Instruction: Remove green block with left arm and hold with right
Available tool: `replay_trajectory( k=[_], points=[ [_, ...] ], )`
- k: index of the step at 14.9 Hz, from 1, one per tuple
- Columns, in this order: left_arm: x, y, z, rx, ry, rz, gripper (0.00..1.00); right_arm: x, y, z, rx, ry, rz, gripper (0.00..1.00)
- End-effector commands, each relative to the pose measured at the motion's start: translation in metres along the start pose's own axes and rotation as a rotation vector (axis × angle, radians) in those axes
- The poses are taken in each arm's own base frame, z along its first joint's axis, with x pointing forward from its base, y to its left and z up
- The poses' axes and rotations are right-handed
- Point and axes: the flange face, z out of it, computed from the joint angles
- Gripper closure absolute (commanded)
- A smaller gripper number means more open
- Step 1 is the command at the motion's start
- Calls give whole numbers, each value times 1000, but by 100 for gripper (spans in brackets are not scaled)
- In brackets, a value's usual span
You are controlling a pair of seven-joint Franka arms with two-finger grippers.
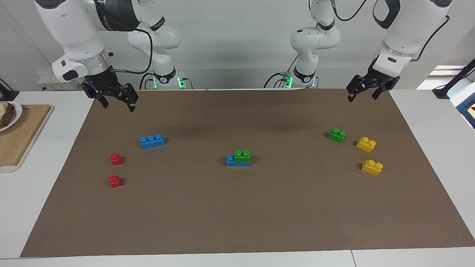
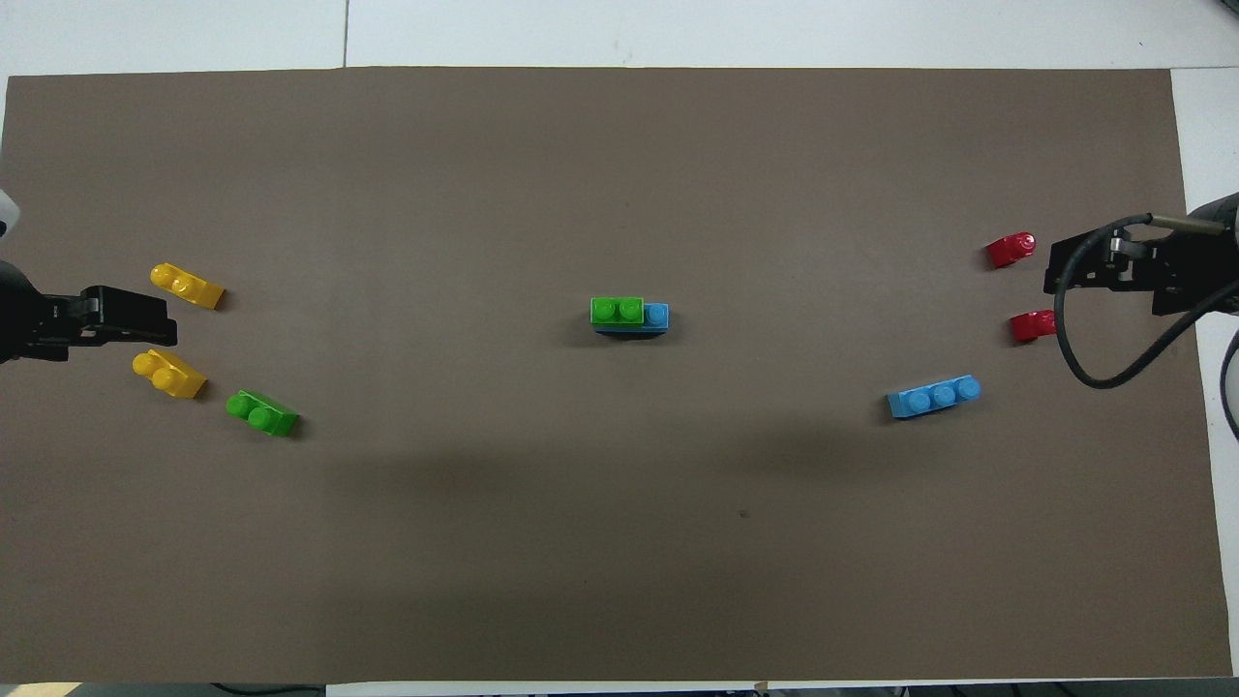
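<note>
A green block sits pressed onto a blue brick in the middle of the brown mat on the tabletop. The left gripper hangs with fingers apart over the middle of the mat's short edge at its own end, above a loose second green brick and two yellow bricks. The right gripper hovers with fingers spread, empty, near the middle of the mat's short edge at its own end.

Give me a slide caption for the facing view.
Both open tools hover above the mat's short ends; green block sits on a blue brick.
</note>
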Motion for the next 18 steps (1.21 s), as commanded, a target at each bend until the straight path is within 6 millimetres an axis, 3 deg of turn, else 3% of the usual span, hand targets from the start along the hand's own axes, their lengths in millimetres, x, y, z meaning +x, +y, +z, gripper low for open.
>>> replay_trajectory(
  k=[1, 7, 12, 18],
  points=[
    [-4, 1, -7, 13, 13, 6, 0, -2, -3, 3, 20, -3, 132, 5],
    [-4, 0, -5, 14, 8, 6, 0, -9, -11, 8, 26, -23, 347, 5],
    [-6, -1, -3, 15, 1, 2, 0, -15, -25, 11, 19, -37, 626, 5],
    [-13, -6, 1, 17, -20, -20, 0, -13, -30, 14, 133, -153, 921, 5]
  ],
)
